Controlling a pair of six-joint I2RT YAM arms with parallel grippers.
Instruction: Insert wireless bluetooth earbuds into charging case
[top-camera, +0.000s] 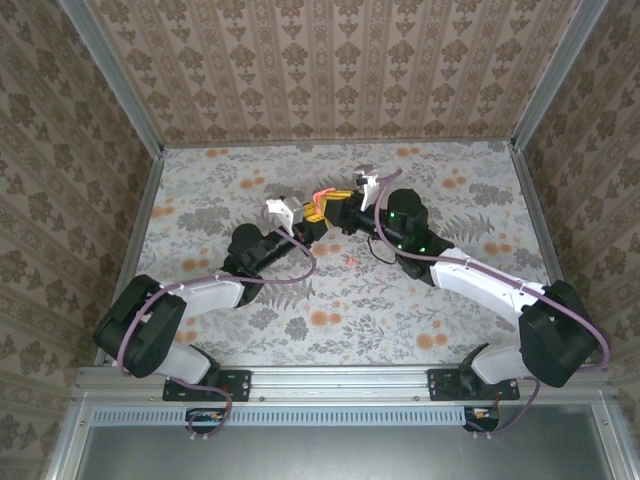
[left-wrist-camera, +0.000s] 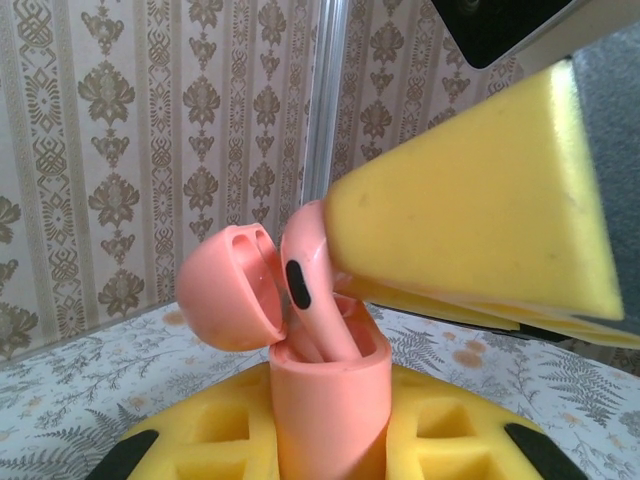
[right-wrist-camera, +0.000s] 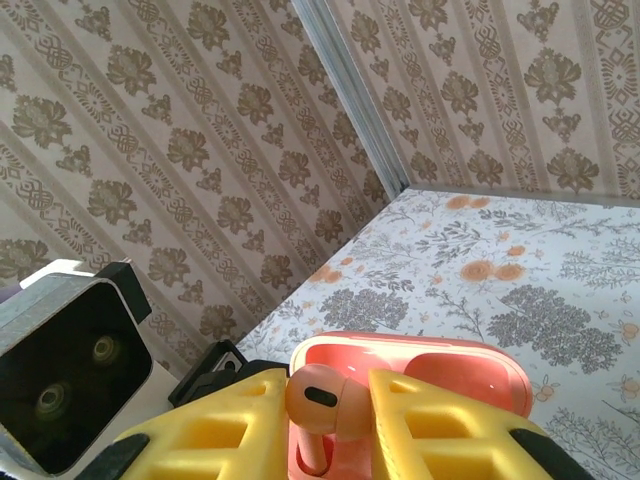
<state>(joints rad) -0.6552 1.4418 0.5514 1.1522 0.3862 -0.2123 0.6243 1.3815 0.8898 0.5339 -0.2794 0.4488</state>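
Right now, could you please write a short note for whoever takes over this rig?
Left gripper: shut on the charging case, upright, lid open.
Right gripper: shut on one earbud, its stem partly in the case.
Done: case open, first earbud nearly seated.
To do: seat it, release; fetch the small coral piece on the table, likely the second earbud; insert it; close lid.

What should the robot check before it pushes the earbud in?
1. Lid open: ok, folded back.
2. Case gripped by the left gripper: ok.
3. Earbud gripped by the right gripper: ok.
4. Earbud pointing into the case's opening: ok, though tilted.
5. Earbud fully in: not ok, its top stands above the case.
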